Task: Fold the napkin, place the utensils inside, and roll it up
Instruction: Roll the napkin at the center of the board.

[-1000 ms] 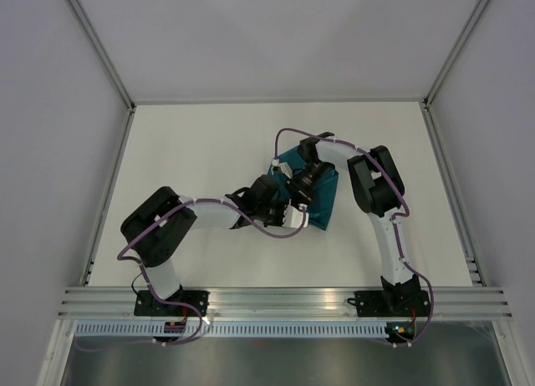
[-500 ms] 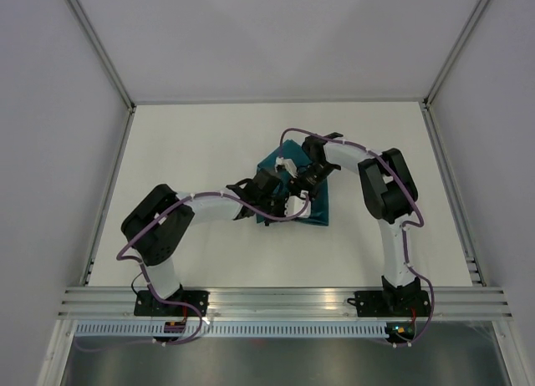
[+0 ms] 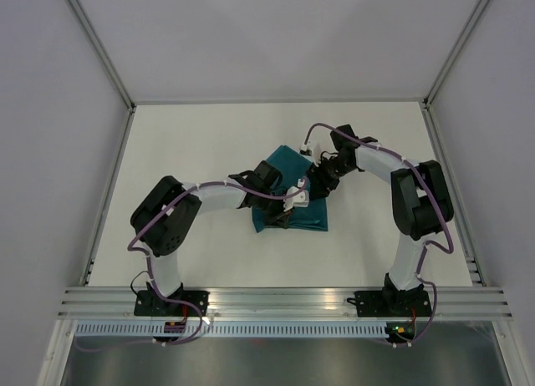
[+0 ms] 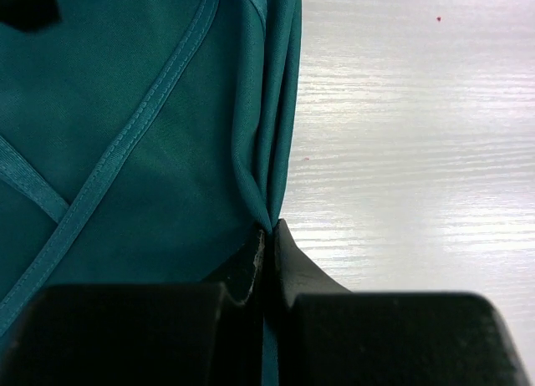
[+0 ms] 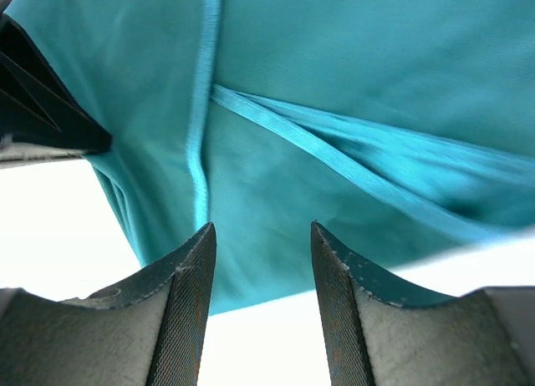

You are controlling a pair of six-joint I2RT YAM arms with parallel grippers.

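While the left end effector (image 4: pixel 269 238) pinches the edge of the one folded napkin (image 4: pixel 142 135) on the bench (image 3: pixel 192 144); the right end effector (image 5: pixel 262 236) hovers over it, fingers apart.

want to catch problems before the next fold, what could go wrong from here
The left end effector is shut on only the thin folded edge of the napkin; a layer could slip out and the fold open.
The right end effector is open and holds nothing, so a pull might drag the whole napkin over the table.
The two end effectors sit close together in the top view and might bump.
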